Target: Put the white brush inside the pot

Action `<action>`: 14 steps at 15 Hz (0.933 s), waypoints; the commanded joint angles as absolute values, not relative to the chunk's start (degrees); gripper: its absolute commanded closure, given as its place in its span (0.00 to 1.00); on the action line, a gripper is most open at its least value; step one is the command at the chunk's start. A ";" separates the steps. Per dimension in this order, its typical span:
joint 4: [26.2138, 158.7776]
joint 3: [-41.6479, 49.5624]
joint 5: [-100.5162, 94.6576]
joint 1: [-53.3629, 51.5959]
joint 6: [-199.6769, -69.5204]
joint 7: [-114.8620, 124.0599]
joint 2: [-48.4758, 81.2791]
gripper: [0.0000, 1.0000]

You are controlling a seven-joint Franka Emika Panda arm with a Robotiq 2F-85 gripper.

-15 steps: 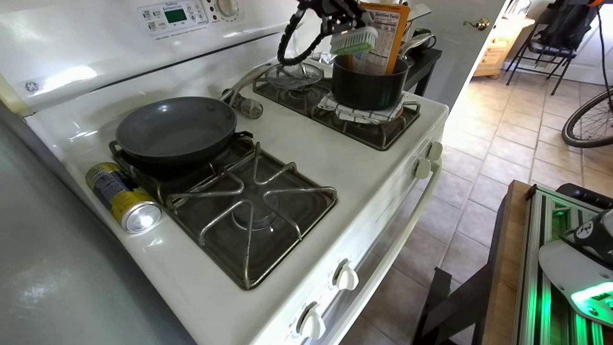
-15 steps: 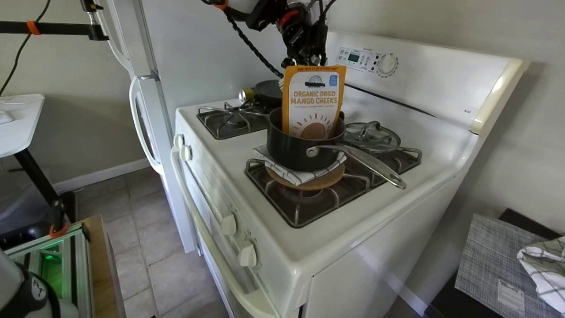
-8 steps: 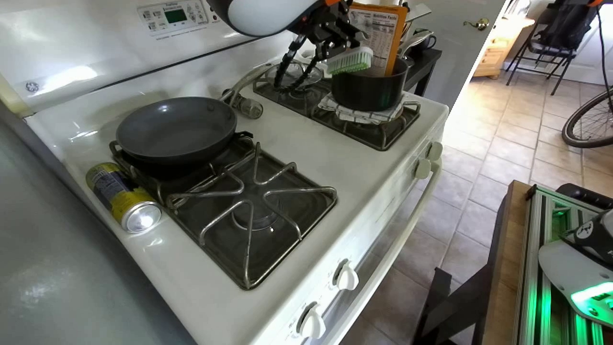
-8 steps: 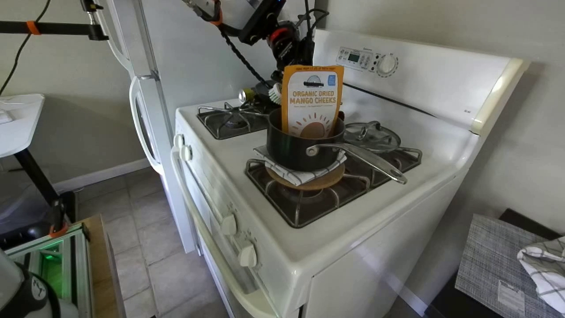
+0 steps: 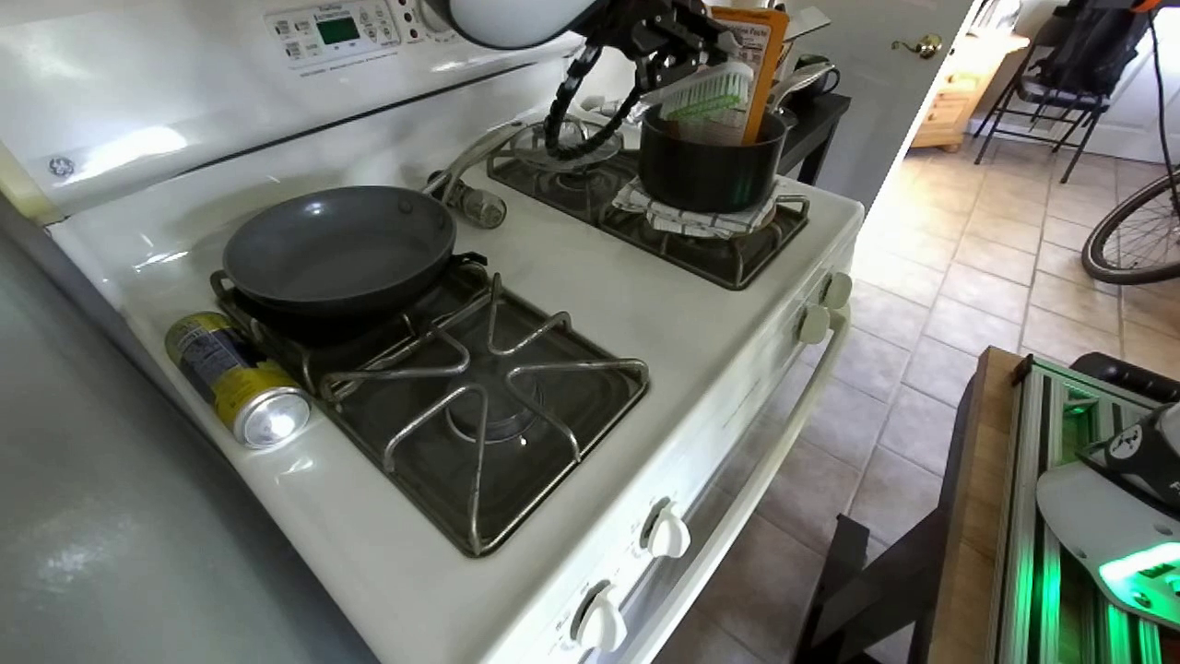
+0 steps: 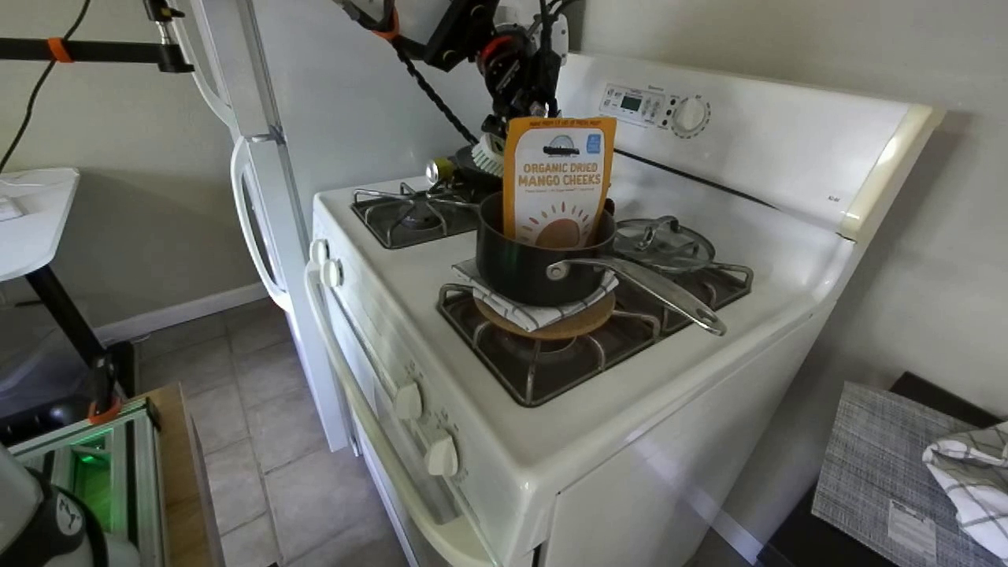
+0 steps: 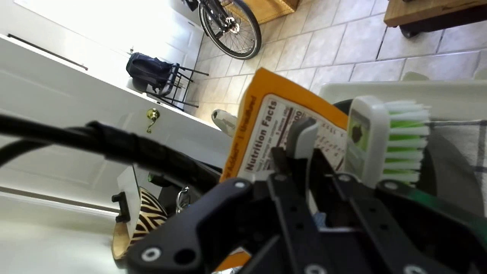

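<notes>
The white brush [image 5: 708,90], with white and green bristles, is in the air at the pot's rim, bristles downward. In an exterior view the brush [image 6: 488,153] shows left of the bag, behind the pot. My gripper [image 5: 724,51] is shut on the brush's grey-and-white handle. In the wrist view the handle sits between the fingertips [image 7: 298,154] and the brush head [image 7: 369,140] is at right. The black pot [image 5: 710,175] stands on a cloth on the burner; its side also shows in an exterior view [image 6: 520,272]. Its inside is mostly hidden.
An orange mango bag [image 6: 559,181] stands in the pot and rises above its rim, beside the brush. The pot's metal handle [image 6: 654,287] sticks out. A glass lid [image 6: 665,244] lies behind. A dark frying pan [image 5: 341,244] and yellow can [image 5: 240,378] are farther off.
The gripper with the brush first went down, then rose a little and moved toward the bag and over the pot's rim. The brush is more tilted. The pot stays in place.
</notes>
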State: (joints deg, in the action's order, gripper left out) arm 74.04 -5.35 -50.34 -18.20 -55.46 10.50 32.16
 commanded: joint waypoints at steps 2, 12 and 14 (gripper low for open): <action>79.80 -5.52 -54.13 -16.84 -58.14 10.32 29.80 0.97; 83.53 -6.73 -55.16 -15.98 -59.36 10.78 27.61 0.22; 83.04 -7.30 -54.35 -16.18 -59.83 12.15 26.31 0.06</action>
State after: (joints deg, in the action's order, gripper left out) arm 81.01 -6.09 -54.61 -16.38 -57.68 10.29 29.58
